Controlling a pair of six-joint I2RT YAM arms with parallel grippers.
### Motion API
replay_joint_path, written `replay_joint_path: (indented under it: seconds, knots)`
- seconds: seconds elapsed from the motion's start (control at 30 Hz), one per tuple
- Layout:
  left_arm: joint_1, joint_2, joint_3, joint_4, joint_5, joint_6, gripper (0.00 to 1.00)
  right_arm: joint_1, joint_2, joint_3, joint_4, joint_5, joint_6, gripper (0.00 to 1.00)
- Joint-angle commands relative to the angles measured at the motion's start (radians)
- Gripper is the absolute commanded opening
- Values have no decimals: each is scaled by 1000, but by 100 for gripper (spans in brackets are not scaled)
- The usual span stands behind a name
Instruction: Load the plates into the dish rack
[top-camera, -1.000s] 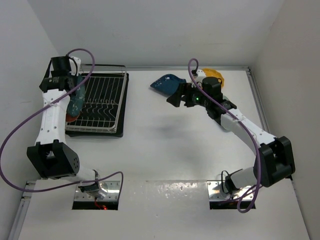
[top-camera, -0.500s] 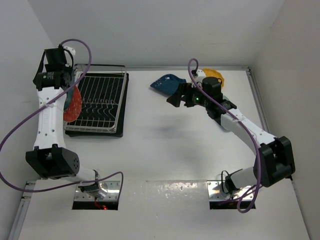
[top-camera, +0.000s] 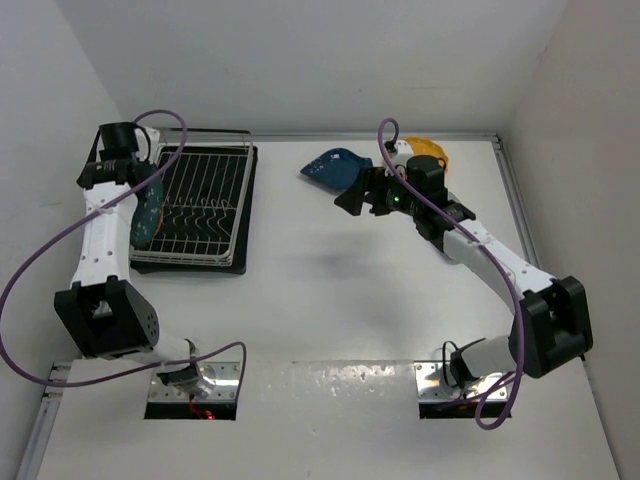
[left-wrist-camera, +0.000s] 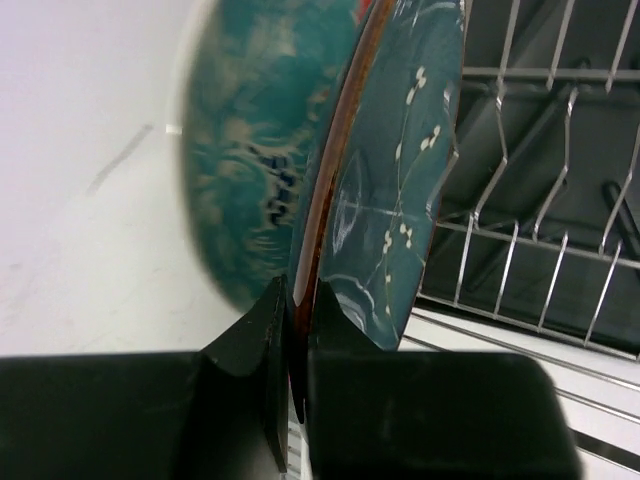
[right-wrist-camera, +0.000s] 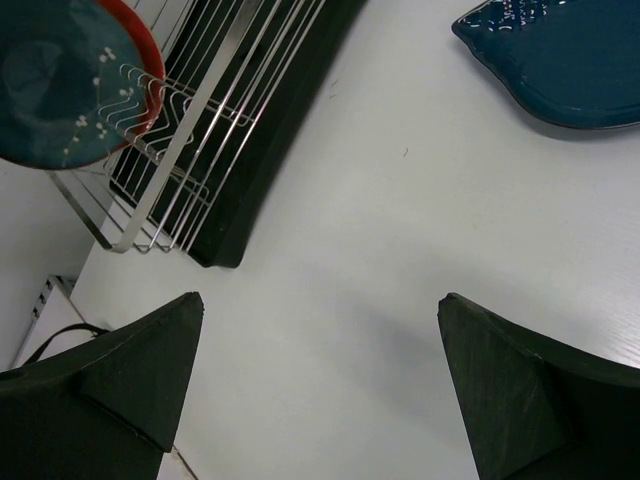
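My left gripper (top-camera: 138, 188) is shut on the rim of the round red-and-teal floral plate (top-camera: 151, 212). It holds the plate on edge at the left side of the white wire dish rack (top-camera: 205, 200). In the left wrist view the fingers (left-wrist-camera: 297, 295) pinch the plate's red-brown rim, the teal flowered face (left-wrist-camera: 395, 170) towards the rack's prongs (left-wrist-camera: 545, 200). My right gripper (top-camera: 347, 195) is open and empty above the table, next to the dark blue leaf-shaped plate (top-camera: 335, 167). The yellow plate (top-camera: 431, 150) lies behind the right arm. The dark teal plate shows beside the held one, and the pale mint plate is partly in view under the right arm.
The rack sits on a black tray (top-camera: 245, 215) at the back left, close to the left wall. The right wrist view shows the rack (right-wrist-camera: 215, 110), the floral plate (right-wrist-camera: 60, 85) and the leaf plate (right-wrist-camera: 560, 60) on the white table.
My left arm turned the floral plate edge-on at the left edge of the rack. The right arm has not moved.
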Motion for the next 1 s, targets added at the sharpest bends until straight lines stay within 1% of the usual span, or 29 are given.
replay_joint_path:
  seconds: [0.0,0.03,0.07,0.13,0.17,0.27,0.3,0.4,0.5,0.6,0.63,0.7,0.73,0.8,0.83,0.87,0.97]
  knots:
    - [44,-43,-23,153,24,39,0,-6,-33,0,33,5,-7,100]
    - [55,-43,-38,163,48,39,0,-6,-34,-1,34,5,-12,100]
    - [79,-43,-63,164,112,39,0,-9,-34,-3,33,4,-13,100]
    - [106,-52,-87,164,182,39,0,-12,-31,0,31,-2,-12,100]
    - [127,-52,-98,164,241,39,0,-9,-33,2,30,-1,-10,100]
    - [146,-52,-121,164,306,12,0,-9,-31,7,24,-2,-19,100]
    - [170,-52,-121,151,343,1,0,-12,-27,8,22,-4,-21,100]
    - [196,-52,-121,112,427,-28,0,-12,-22,10,16,-4,-21,100]
    - [207,-52,-121,90,441,-40,0,-12,-22,11,18,-10,-16,100]
    - [207,-43,-121,81,383,-51,1,-12,-14,20,18,-18,-15,100]
    - [207,-43,-112,81,348,-51,11,-13,-11,22,15,-19,-18,100]
    - [207,-30,-91,70,335,-51,23,-12,-5,33,12,-24,-15,100]
    - [207,-30,-90,58,326,-51,34,-13,-5,36,10,-24,-15,100]
    - [207,-30,-66,49,326,-51,44,-15,-2,39,13,-33,-13,100]
    - [207,-30,-36,39,335,-51,51,-12,0,40,13,-35,-12,100]
    - [198,-30,-23,39,335,-51,55,-13,4,43,13,-36,-15,100]
    - [187,-21,40,15,345,-60,62,-13,7,48,8,-39,-13,100]
